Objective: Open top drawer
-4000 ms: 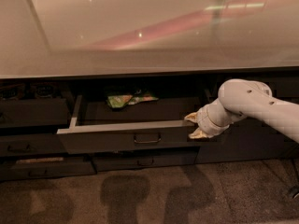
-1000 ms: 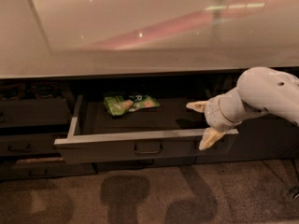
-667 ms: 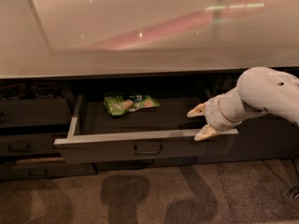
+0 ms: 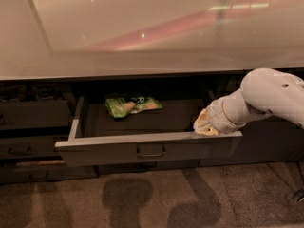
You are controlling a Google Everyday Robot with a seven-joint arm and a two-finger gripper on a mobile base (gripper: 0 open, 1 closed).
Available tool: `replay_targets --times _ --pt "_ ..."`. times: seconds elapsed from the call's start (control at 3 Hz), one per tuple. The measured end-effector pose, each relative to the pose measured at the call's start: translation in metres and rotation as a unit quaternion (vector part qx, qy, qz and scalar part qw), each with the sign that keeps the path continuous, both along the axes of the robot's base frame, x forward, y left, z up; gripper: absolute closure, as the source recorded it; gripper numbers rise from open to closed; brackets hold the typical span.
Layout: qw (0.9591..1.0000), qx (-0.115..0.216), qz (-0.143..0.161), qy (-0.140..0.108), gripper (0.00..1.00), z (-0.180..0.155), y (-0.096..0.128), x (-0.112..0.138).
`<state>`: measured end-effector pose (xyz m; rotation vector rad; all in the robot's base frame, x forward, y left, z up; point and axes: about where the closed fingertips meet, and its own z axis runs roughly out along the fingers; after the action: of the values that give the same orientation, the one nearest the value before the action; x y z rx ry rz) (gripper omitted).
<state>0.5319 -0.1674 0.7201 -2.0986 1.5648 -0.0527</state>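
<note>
Top drawer pulled out, hand at its R front rim, nearly shut.

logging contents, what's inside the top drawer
Inside the top drawer, a green snack bag lies near the back, left of centre. The gripper at the right front rim hides the floor there.
</note>
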Motion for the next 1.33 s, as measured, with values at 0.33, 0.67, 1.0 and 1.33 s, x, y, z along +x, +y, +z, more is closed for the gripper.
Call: replay_targets --times 0.33,0.67,1.0,1.33 --pt "1.0 0.0 0.0 0.0 1.0 0.0 0.0 0.0" --pt "1.0 0.0 0.003 0.0 1.0 0.0 0.002 0.0" --pt "0.9995 0.003 -0.001 0.032 1.0 -0.019 -0.006 0.016" --pt "0.9968 0.014 -0.006 0.078 1.0 -0.05 -0.015 0.036"
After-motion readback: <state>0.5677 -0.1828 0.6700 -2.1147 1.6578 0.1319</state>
